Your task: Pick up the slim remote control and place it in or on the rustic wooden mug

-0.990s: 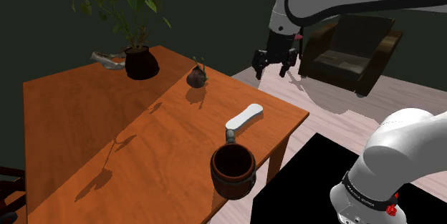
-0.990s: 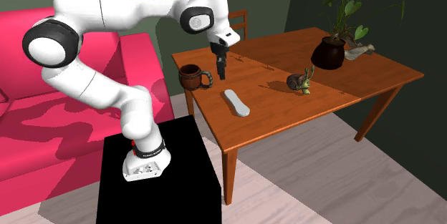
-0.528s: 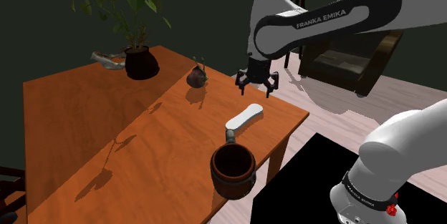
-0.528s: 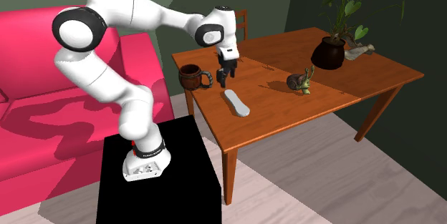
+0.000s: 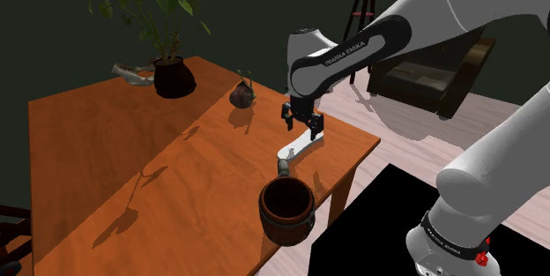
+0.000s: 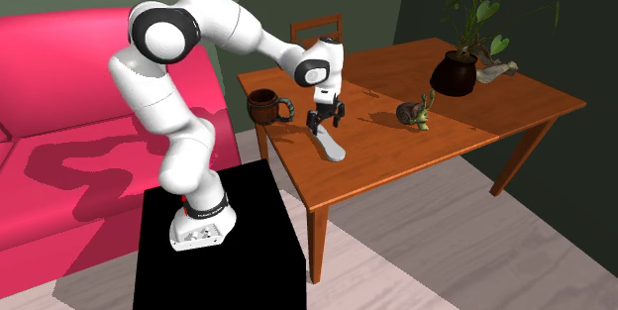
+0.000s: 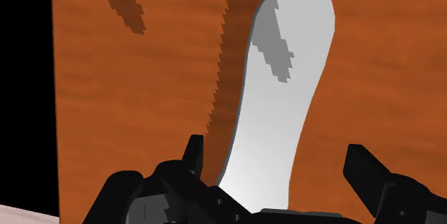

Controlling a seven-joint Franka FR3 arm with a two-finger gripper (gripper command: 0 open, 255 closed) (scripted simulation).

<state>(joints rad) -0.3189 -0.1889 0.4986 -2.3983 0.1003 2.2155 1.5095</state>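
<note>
Slim white remote [image 5: 295, 147] flat near upright brown mug [image 5: 286, 227]

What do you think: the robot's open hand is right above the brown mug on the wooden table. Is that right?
Not quite. The open hand is right above the white remote, not the brown mug. The mug stands apart from the hand, just past one end of the remote, on the same wooden table. The shoulder view shows this.

dim room — orange wooden table [image 6: 500, 110], pink sofa [image 6: 59, 159], dark armchair [image 5: 423, 76], pale plank floor [image 6: 446, 249], green walls [image 6: 421, 11].
</note>
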